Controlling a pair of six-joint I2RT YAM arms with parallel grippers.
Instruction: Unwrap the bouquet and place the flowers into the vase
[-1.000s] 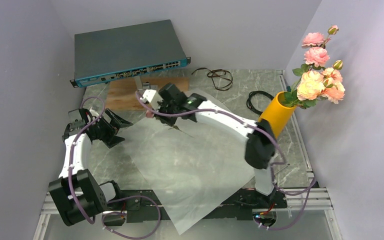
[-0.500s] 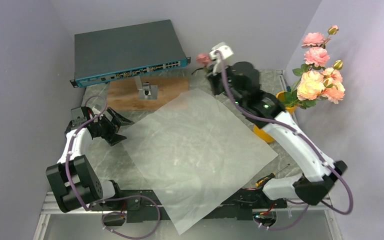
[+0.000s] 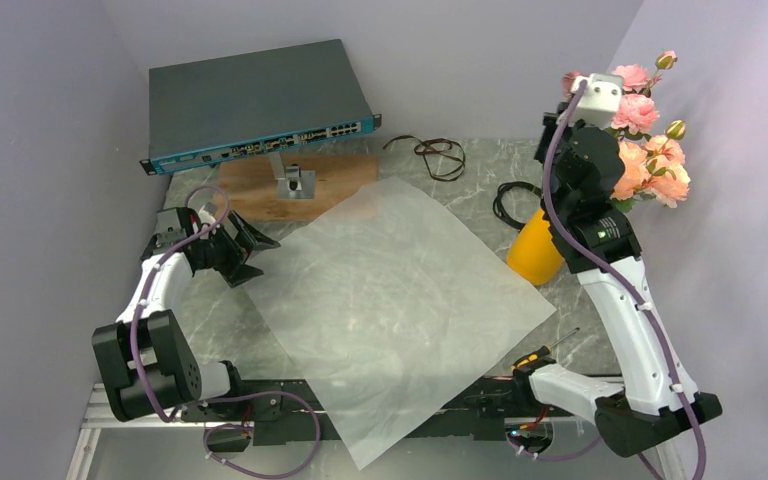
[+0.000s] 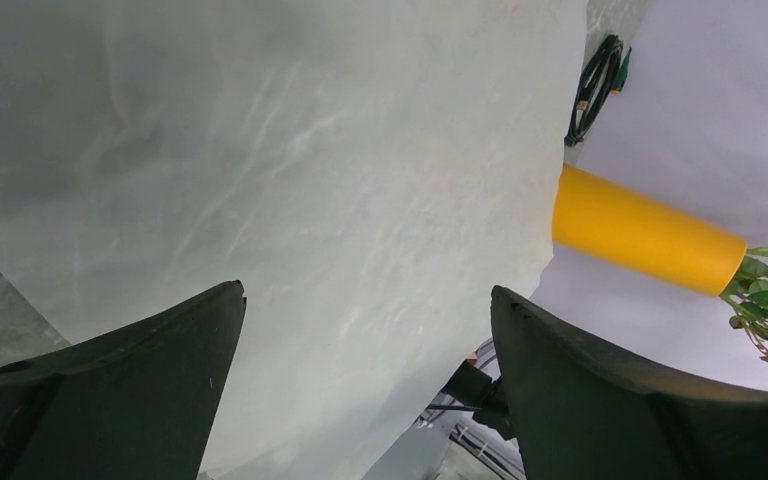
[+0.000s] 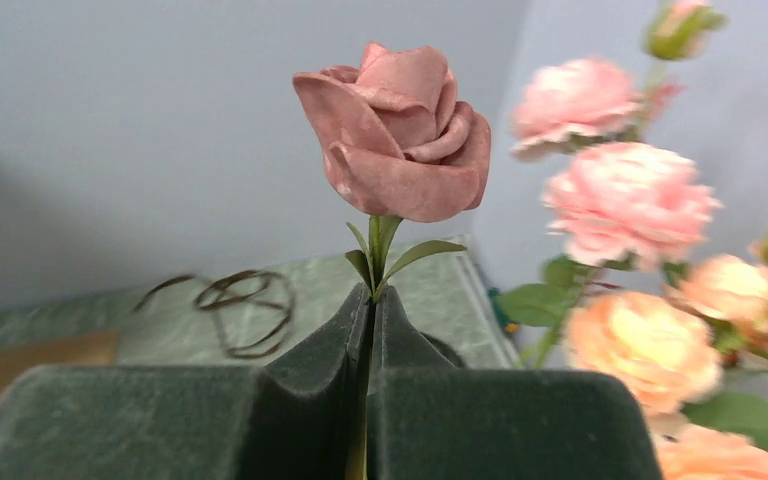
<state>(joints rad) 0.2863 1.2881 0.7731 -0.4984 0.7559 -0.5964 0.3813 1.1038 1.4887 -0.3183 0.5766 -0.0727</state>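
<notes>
My right gripper (image 3: 566,104) is raised high at the back right, shut on the thin green stem of a mauve rose (image 5: 400,130) that stands upright above the fingertips (image 5: 400,340). This rose (image 3: 569,80) is level with the pink and peach flowers (image 3: 650,165) standing in the yellow vase (image 3: 533,255), just to their left. My arm hides the vase's mouth. The bouquet is unwrapped: its translucent paper sheet (image 3: 390,290) lies flat on the table. My left gripper (image 3: 245,250) rests open at the sheet's left edge, with nothing between its fingers (image 4: 110,390).
A brown ribbon (image 3: 438,152) lies coiled at the back. A network switch (image 3: 255,100) sits on a wooden board (image 3: 330,180) at the back left. A black cable (image 3: 515,200) lies behind the vase, and a screwdriver (image 3: 540,355) sits near the right arm's base.
My right arm has swung the mauve rose from the sheet's back-left corner across the back of the table and up beside the flowers in the vase. The left gripper edged slightly toward the sheet.
</notes>
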